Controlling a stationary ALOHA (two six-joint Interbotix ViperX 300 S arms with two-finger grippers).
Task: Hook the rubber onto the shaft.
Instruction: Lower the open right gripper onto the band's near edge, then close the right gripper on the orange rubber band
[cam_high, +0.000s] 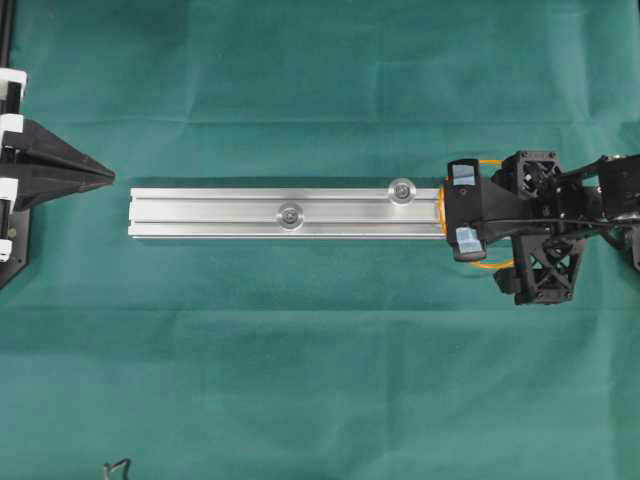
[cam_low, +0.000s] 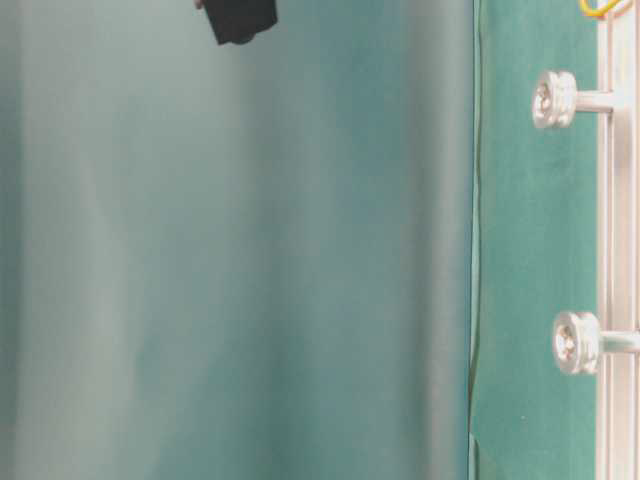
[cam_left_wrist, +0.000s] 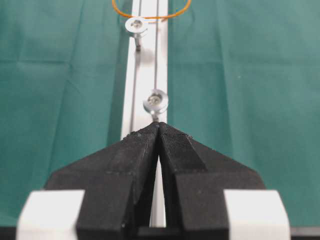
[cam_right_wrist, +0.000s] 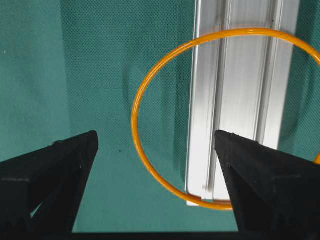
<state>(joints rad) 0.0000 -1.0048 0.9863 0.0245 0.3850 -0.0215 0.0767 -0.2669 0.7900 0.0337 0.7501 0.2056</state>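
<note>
While the right hand (cam_right_wrist: 155, 165) hangs released at the bottom of its wrist view, the rubber (cam_right_wrist: 145, 97) lies beyond, draped over the rail's (cam_right_wrist: 240, 95) end; the left hand (cam_left_wrist: 159, 131) is clenched, empty.

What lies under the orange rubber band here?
The rubber band drapes over the end of the silver rail, with green cloth under the rest. Its right edge is out of frame, and the right gripper covers part.
</note>
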